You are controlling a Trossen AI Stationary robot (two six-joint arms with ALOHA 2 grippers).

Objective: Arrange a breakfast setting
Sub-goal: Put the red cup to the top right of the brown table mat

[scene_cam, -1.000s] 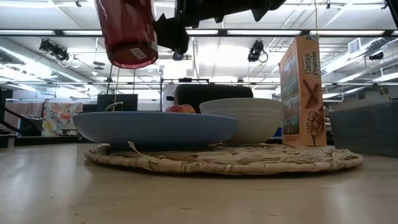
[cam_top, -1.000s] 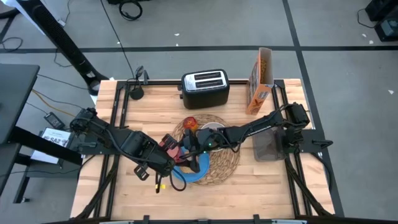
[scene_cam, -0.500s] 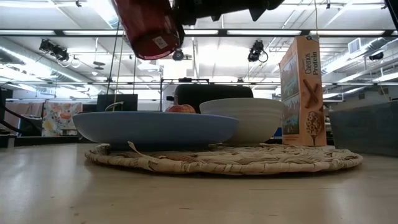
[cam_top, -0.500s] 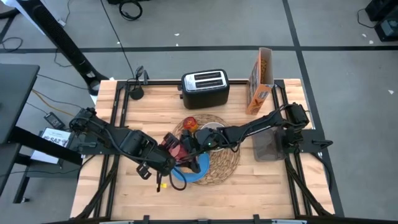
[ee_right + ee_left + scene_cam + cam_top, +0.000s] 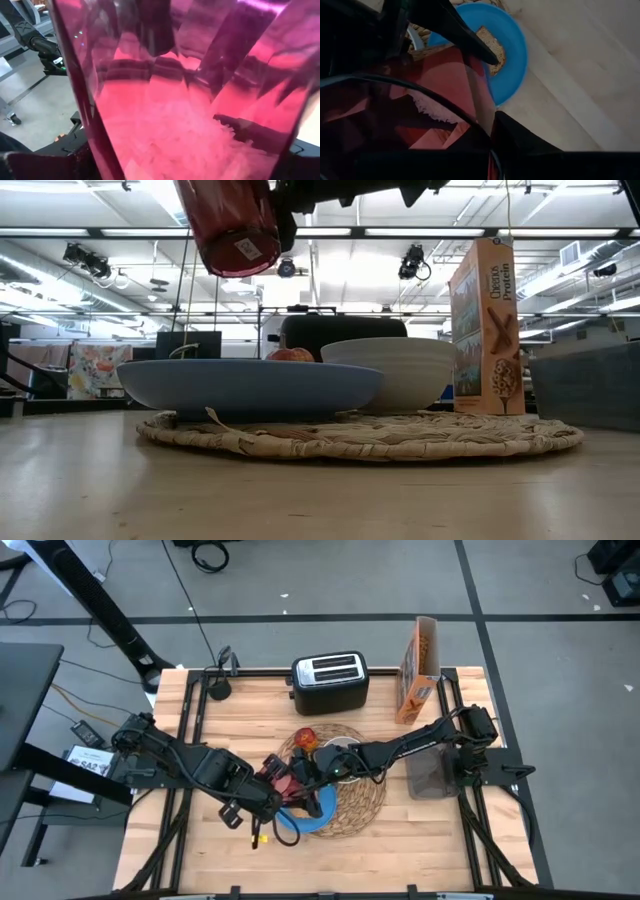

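Note:
The pink translucent cup hangs tilted in the air above the left part of the blue plate, with my left gripper shut on it. My right gripper reaches in level from the table's right. Its fingers stand wide apart on either side of the cup, which fills its wrist view. The plate carries a toast slice and rests on the woven placemat. The white bowl and the red fruit also rest on the mat. My left gripper pinches the cup's wall near its rim between its two fingers, one of which seems to be inside and one outside. It comes from above, slanting down. The cup hangs below it, clear of the plate and tilted. My right gripper: I cannot tell whether its fingers touch the cup's sides.
A black toaster stands at the far edge. A cereal box stands at the far right, and a dark tray lies on the right. Bare wood shows along the near edge and on the left.
The pink cup has tipped. Its lower end has swung toward the table's right, and it now hangs more slanted, at the same height above the plate.

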